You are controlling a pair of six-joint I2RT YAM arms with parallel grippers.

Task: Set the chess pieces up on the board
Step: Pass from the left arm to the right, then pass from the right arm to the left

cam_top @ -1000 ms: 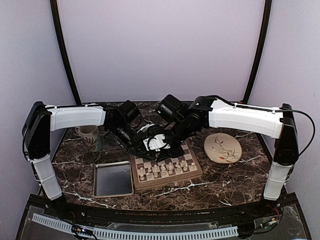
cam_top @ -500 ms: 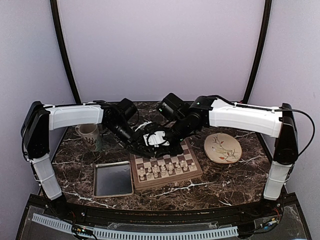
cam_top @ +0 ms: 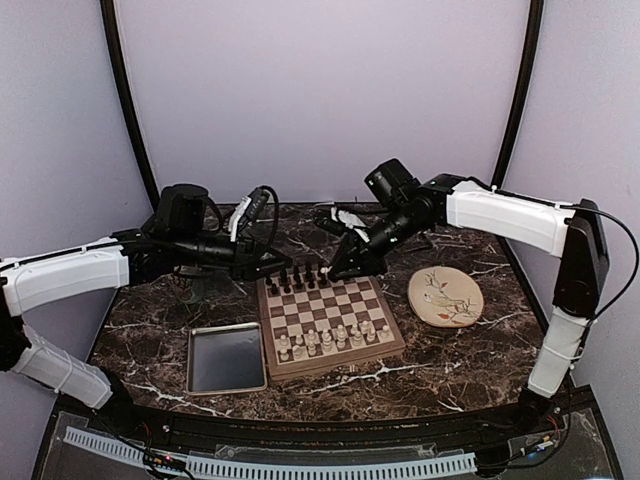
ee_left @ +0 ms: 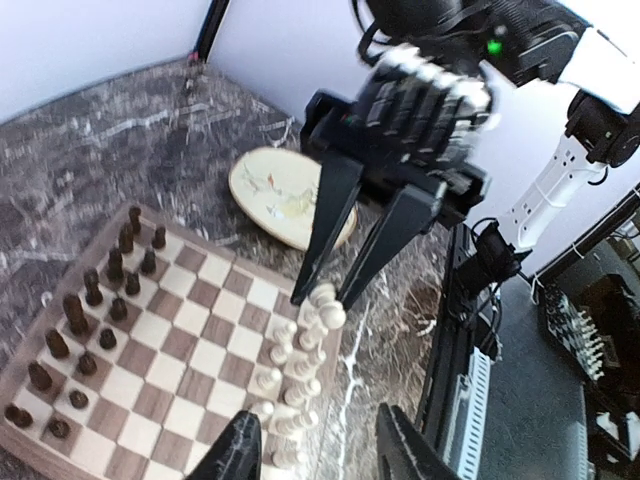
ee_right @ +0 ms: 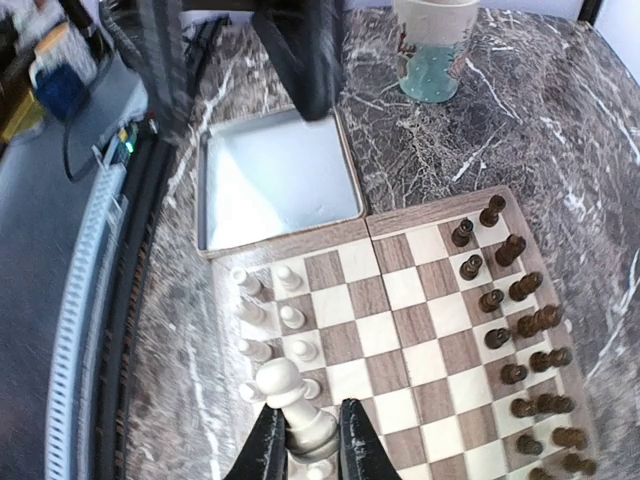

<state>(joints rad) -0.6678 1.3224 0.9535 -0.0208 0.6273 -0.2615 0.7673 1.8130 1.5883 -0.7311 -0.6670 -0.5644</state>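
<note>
The board (cam_top: 335,305) lies mid-table, with dark brown pieces (cam_top: 300,280) in its far rows and cream-white pieces (cam_top: 330,340) in its near rows. My right gripper (cam_top: 342,268) hangs over the board's far edge. In the right wrist view it (ee_right: 312,445) is shut on a white pawn (ee_right: 290,395), held above the white rows (ee_right: 270,320) of the board (ee_right: 430,330). My left gripper (cam_top: 275,266) is at the board's far left corner. In its wrist view it (ee_left: 318,455) is open and empty above the white pieces (ee_left: 290,375).
A grey metal tray (cam_top: 226,357) sits left of the board. A mug (ee_right: 435,45) stands behind the tray and is mostly hidden by my left arm in the top view. A round floral plate (cam_top: 445,296) lies right of the board.
Both arms have lifted and drawn apart from the board's far side, the left to the left, the right up and right. The dark rows now show.
</note>
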